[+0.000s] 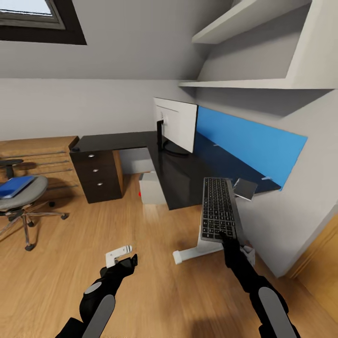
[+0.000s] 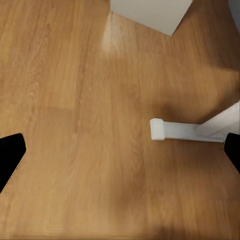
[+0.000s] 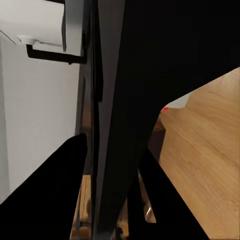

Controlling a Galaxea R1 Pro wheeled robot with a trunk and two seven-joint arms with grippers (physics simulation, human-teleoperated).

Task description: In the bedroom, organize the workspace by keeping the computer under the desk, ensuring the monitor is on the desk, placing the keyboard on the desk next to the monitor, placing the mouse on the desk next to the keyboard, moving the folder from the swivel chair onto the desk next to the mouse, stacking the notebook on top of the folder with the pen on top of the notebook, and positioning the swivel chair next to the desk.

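Your right gripper (image 1: 228, 238) fingers clamp the keyboard (image 1: 219, 209) in front of the desk's near end; left gripper (image 1: 126, 262) fingers stand apart; key legends unreadable.

So the glossy black L-shaped desk (image 1: 183, 174) is the anchor here. A wide white-backed monitor (image 1: 177, 124) stands upright on it. The slim black keyboard (image 1: 218, 209) is held in the air in front of the desk's near end. A small dark grey notebook (image 1: 245, 188) lies on it beside the keyboard. The light grey computer tower (image 1: 151, 188) sits under it. Well left of it, a grey swivel chair (image 1: 21, 201) carries a bright blue folder (image 1: 15, 186).
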